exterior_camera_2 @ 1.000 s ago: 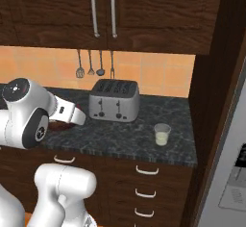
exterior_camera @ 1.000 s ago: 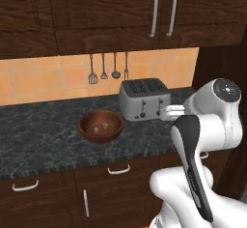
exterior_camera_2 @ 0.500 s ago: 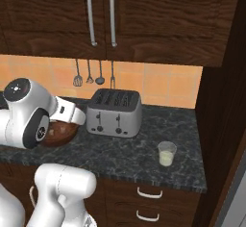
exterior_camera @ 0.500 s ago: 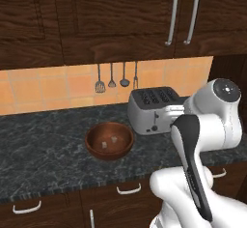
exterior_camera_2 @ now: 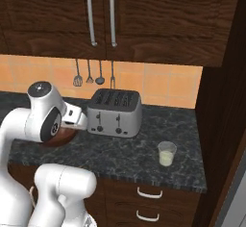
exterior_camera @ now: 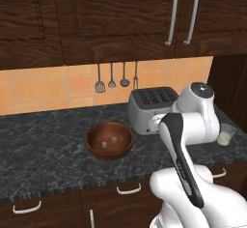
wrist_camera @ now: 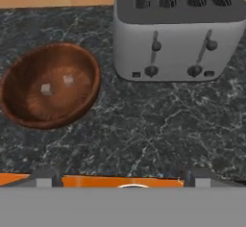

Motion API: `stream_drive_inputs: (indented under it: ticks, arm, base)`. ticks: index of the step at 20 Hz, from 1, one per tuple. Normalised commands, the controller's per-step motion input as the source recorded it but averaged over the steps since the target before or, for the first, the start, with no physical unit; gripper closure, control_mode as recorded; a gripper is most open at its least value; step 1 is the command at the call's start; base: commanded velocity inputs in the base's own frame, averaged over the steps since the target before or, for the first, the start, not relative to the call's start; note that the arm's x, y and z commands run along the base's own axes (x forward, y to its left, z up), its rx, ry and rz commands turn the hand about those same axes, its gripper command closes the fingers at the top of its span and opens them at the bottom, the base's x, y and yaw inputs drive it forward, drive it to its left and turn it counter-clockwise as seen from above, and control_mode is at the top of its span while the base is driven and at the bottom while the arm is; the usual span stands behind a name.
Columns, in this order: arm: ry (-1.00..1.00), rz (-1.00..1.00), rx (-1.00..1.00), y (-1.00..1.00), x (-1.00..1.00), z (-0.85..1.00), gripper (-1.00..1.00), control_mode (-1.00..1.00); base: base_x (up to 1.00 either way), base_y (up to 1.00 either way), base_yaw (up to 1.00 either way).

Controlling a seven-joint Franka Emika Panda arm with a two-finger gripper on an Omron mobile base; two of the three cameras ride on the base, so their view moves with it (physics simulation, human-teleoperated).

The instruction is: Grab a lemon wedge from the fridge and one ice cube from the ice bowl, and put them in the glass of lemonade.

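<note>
Two ice cubes (wrist_camera: 46,89) lie in one ice bowl (wrist_camera: 29,118); one toaster (wrist_camera: 178,43), one glass of lemonade (exterior_camera_2: 166,153) right. Tool (wrist_camera: 120,177) grip: empty.

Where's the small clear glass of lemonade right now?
The glass of lemonade stands on the dark counter, right of the silver toaster, near the front edge.

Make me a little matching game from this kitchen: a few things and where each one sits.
Things:
1. bowl
2. toaster
3. glass
4. utensils

Places:
A. hanging on the orange tiles
B. near the counter's right end
C. left of the toaster, holding two ice cubes
D. between bowl and glass

Pairs: 1-C, 2-D, 3-B, 4-A
</note>
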Motion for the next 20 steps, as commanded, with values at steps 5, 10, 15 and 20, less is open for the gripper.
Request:
stream_drive_inputs:
  ticks: [5,10,15,20]
  arm:
    - [0.03,0.13,0.00,0.69,0.54,-0.09,-1.00,-1.00]
    - [0.10,0.06,-0.01,1.00,0.54,-0.19,-1.00,-1.00]
    - [0.17,0.00,-0.07,1.00,0.54,-0.74,-1.00,-1.00]
    - [0.22,0.00,-0.04,0.58,0.53,-0.41,-1.00,-1.00]
  base:
    - [0.00,0.00,0.00]
    - [0.00,0.00,0.00]
    - [0.00,0.00,0.00]
    - [0.00,0.00,0.00]
